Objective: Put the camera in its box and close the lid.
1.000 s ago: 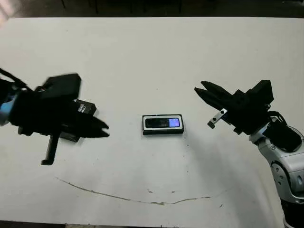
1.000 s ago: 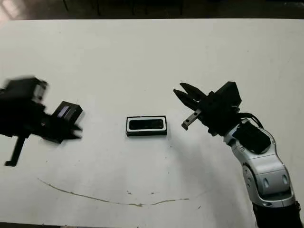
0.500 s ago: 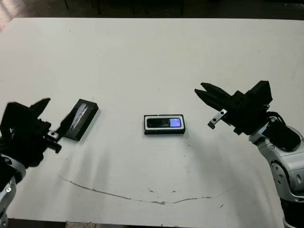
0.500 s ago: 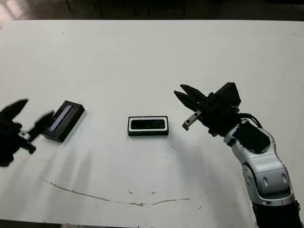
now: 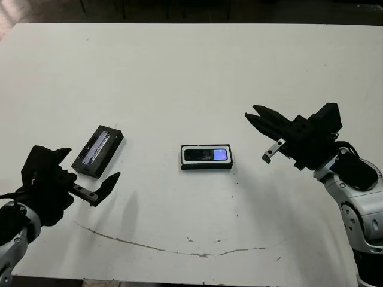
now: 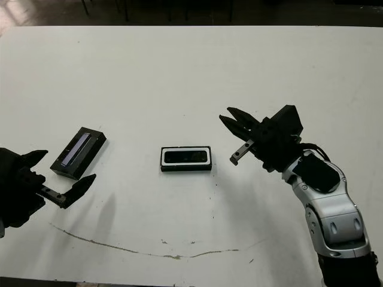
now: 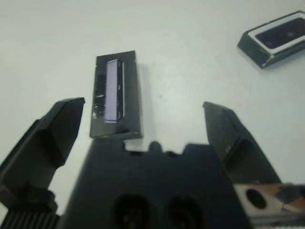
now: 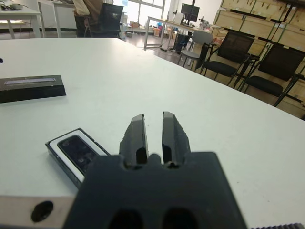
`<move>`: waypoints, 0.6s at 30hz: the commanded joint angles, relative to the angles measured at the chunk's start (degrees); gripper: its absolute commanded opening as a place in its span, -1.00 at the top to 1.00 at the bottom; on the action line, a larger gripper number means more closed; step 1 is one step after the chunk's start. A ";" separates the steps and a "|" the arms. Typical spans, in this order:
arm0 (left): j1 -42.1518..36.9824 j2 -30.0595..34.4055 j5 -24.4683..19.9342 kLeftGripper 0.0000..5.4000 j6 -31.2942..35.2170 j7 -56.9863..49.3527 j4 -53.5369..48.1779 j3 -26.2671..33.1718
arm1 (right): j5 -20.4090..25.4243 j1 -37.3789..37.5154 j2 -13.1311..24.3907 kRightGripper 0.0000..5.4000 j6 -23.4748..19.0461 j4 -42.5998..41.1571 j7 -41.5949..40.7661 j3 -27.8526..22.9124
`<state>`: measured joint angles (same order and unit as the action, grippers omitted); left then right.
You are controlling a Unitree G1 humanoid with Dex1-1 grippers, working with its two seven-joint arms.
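No text or label can be read.

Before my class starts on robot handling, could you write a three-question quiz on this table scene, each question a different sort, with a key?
1. True or false: the camera already lies inside the box.
2. Multiple choice: where is the lid?
A. on the box
B. flat on the table, nearer the left gripper
C. held by the right gripper
3. Fill in: the left gripper's jaws are ____, while the right gripper's are nearly together.

Key: 1 true; 2 B; 3 open
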<state>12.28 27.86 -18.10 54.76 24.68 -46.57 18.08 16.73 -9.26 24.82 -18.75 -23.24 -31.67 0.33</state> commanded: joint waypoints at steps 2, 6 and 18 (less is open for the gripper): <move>0.61 -1.25 0.09 -0.99 0.57 -2.90 1.32 -0.10 | 0.02 1.30 0.53 1.00 0.28 1.74 -1.19 0.30; 1.30 -3.12 2.67 -0.99 0.32 -8.06 1.62 -1.72 | -0.84 1.28 0.91 1.00 1.54 2.57 -1.85 0.46; 2.10 -1.58 6.76 -0.99 -5.32 -9.65 6.17 -4.34 | -0.99 1.50 1.35 1.00 1.64 2.92 -2.49 0.33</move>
<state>13.42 25.20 -12.24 49.63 14.90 -41.61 14.39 16.33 -8.78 25.39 -17.39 -20.73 -33.59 0.33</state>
